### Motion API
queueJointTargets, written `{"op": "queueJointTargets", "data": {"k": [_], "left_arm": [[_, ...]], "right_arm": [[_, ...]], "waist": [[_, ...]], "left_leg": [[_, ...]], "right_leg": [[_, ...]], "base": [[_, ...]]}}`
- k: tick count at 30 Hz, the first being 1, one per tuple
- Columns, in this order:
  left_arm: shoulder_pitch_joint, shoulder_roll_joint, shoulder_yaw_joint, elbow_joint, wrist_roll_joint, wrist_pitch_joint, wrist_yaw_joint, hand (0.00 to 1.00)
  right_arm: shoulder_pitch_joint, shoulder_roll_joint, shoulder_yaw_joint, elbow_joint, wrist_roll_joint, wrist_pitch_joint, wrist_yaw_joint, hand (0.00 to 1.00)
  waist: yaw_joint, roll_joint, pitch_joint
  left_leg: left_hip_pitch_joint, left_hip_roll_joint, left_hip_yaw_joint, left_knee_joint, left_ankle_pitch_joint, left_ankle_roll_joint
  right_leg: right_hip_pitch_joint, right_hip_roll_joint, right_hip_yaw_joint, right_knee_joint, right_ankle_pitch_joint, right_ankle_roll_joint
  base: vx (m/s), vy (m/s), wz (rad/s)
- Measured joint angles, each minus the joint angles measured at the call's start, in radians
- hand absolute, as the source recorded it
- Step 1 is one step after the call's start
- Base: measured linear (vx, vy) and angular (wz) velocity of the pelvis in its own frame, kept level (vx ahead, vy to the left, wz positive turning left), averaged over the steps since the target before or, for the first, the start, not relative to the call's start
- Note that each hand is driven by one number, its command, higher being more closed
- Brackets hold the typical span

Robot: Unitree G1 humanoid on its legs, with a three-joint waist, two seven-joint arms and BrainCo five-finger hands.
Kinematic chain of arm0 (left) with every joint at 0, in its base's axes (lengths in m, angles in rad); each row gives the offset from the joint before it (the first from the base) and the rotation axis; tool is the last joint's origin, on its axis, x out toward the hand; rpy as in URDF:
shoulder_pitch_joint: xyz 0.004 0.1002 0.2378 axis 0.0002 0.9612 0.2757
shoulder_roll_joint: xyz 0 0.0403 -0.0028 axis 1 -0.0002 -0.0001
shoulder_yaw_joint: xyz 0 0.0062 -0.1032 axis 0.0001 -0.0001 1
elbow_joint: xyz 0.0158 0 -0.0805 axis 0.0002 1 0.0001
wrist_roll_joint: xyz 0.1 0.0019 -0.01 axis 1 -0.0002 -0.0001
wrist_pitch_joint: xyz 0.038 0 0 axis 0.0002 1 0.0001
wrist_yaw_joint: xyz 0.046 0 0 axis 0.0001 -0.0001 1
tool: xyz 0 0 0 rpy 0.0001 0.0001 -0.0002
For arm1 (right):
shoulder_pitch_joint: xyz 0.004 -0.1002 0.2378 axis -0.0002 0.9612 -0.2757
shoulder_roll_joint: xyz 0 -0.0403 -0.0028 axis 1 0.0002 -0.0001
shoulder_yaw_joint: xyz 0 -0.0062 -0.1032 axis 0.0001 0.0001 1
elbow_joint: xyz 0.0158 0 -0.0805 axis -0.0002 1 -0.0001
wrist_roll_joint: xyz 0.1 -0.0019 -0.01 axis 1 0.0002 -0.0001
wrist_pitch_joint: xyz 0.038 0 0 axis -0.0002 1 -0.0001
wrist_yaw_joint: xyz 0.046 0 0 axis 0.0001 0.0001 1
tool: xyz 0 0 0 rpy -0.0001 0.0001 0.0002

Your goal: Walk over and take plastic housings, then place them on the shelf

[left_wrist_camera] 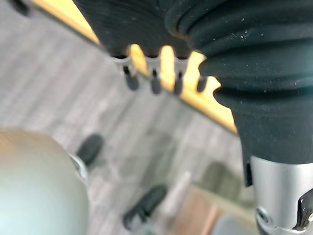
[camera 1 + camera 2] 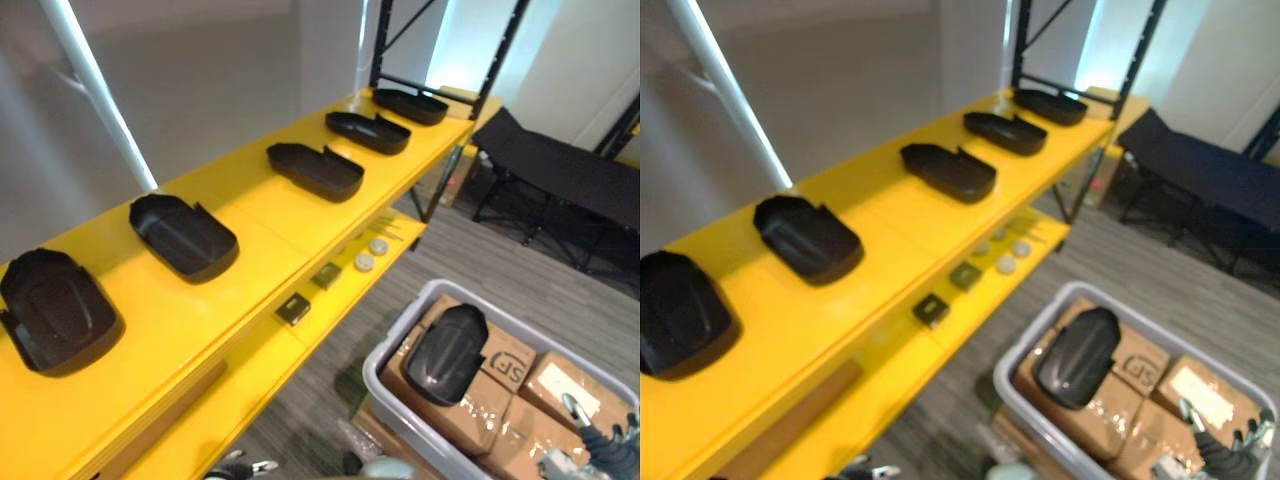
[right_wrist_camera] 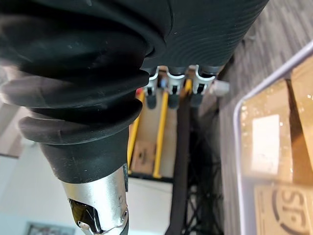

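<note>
Several black plastic housings lie in a row on the yellow shelf (image 2: 250,215), from the nearest one (image 2: 55,310) through the middle one (image 2: 315,170) to the farthest one (image 2: 410,105). Another black housing (image 2: 447,352) rests on cardboard boxes inside a grey bin (image 2: 395,328) on the floor. My right hand (image 2: 600,445) hangs beside the bin's near corner, its fingers (image 3: 168,90) straight and holding nothing. Low by the shelf's front edge is my left hand (image 2: 238,466), and its fingers (image 1: 154,81) hang straight and bare too.
A lower yellow shelf board (image 2: 330,305) carries two small dark boxes (image 2: 293,310) and round discs (image 2: 365,262). Black rack uprights (image 2: 497,70) stand at the far end. A black folding cot (image 2: 570,175) sits on the grey floor beyond the bin.
</note>
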Motion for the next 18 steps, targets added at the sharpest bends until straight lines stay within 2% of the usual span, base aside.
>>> {"op": "queueJointTargets", "data": {"k": [1, 2, 3, 4, 5, 6, 8, 10, 12, 15, 18], "left_arm": [[0.001, -0.002, -0.008, -0.002, -0.019, -0.001, 0.01, 0.0], [0.003, -0.003, -0.007, -0.002, -0.044, 0.0, 0.021, 0.0], [0.014, -0.008, -0.003, -0.009, -0.09, 0.001, 0.043, 0.0], [0.022, -0.016, 0.004, -0.014, -0.12, 0.002, 0.056, 0.0], [0.025, -0.023, 0.011, -0.025, -0.136, 0.002, 0.068, 0.0], [0.039, -0.028, 0.021, -0.032, -0.156, 0.0, 0.078, 0.0], [0.042, -0.023, 0.035, -0.028, -0.156, -0.001, 0.082, 0.0], [0.046, -0.017, 0.067, -0.027, -0.156, -0.013, 0.081, 0.0], [0.047, -0.003, 0.107, -0.027, -0.144, -0.035, 0.073, 0.0], [0.047, 0.0, 0.123, -0.027, -0.107, -0.059, 0.07, 0.0], [0.04, -0.022, 0.153, -0.03, -0.027, -0.069, 0.058, 0.0]], "right_arm": [[-0.013, 0.0, 0.035, -0.001, 0.016, -0.007, 0.019, 0.0], [-0.026, -0.001, 0.069, 0.0, 0.019, -0.012, 0.033, 0.0], [-0.065, -0.013, 0.119, 0.001, 0.018, -0.024, 0.057, 0.0], [-0.101, -0.026, 0.152, 0.006, 0.018, -0.028, 0.075, 0.0], [-0.132, -0.042, 0.175, 0.02, 0.018, -0.035, 0.086, 0.0], [-0.172, -0.057, 0.194, 0.056, 0.017, -0.037, 0.1, 0.0], [-0.221, -0.056, 0.212, 0.076, 0.017, -0.038, 0.099, 0.0], [-0.235, -0.056, 0.22, 0.077, 0.016, -0.044, 0.097, 0.0], [-0.243, -0.056, 0.23, 0.076, 0.017, -0.044, 0.094, 0.0], [-0.231, -0.055, 0.235, 0.076, 0.018, -0.031, 0.084, 0.0], [-0.195, -0.037, 0.256, 0.055, 0.017, -0.019, 0.065, 0.0]], "waist": [[0.007, 0.001, 0.002], [0.017, -0.003, 0.004], [0.041, 0.004, 0.011], [0.057, 0.013, 0.016], [0.074, 0.034, 0.022], [0.092, 0.06, 0.022], [0.101, 0.068, 0.026], [0.104, 0.052, 0.025], [0.123, 0.02, 0.025], [0.126, 0.005, 0.016], [0.121, 0.014, 0.029]], "left_leg": [[-0.03, 0.009, -0.035, 0.086, -0.027, 0.01], [-0.07, 0.018, -0.111, 0.172, -0.044, 0.038], [-0.136, 0.022, -0.238, 0.296, -0.072, 0.082], [-0.188, 0.018, -0.333, 0.363, -0.099, 0.106], [-0.204, 0.007, -0.427, 0.39, -0.121, 0.113], [-0.198, 0.002, -0.506, 0.377, -0.142, 0.096], [-0.172, -0.008, -0.521, 0.321, -0.151, 0.08], [-0.168, -0.023, -0.521, 0.276, -0.152, 0.079], [-0.169, -0.036, -0.523, 0.235, -0.152, 0.079], [-0.163, -0.041, -0.522, 0.235, -0.152, 0.08], [-0.156, -0.037, -0.498, 0.271, -0.171, 0.082]], "right_leg": [[-0.013, 0.0, 0.017, 0.013, -0.011, 0.002], [-0.033, -0.001, 0.045, 0.035, -0.016, 0.002], [-0.057, 0.003, 0.094, 0.053, -0.019, 0.003], [-0.068, 0.006, 0.123, 0.058, -0.016, 0.003], [-0.075, 0.015, 0.152, 0.054, -0.006, 0.008], [-0.087, 0.028, 0.176, 0.055, 0.004, 0.013], [-0.102, 0.034, 0.179, 0.068, 0.014, 0.03], [-0.12, 0.023, 0.172, 0.072, 0.018, 0.036], [-0.142, 0.011, 0.164, 0.078, 0.023, 0.044], [-0.14, 0.004, 0.164, 0.09, 0.023, 0.045], [-0.173, 0.019, 0.165, 0.163, 0.022, 0.044]], "base": [[-0.04, -0.061, -0.35], [-0.02, -0.071, -0.74], [0.0, -0.046, -0.94], [0.01, 0.044, -0.98], [-0.01, 0.141, -0.95], [-0.01, 0.16, -0.75], [-0.03, 0.125, -0.21], [-0.06, 0.077, 0.15], [-0.06, 0.054, 0.12], [-0.06, 0.023, -0.01], [-0.05, 0.017, -0.26]]}}
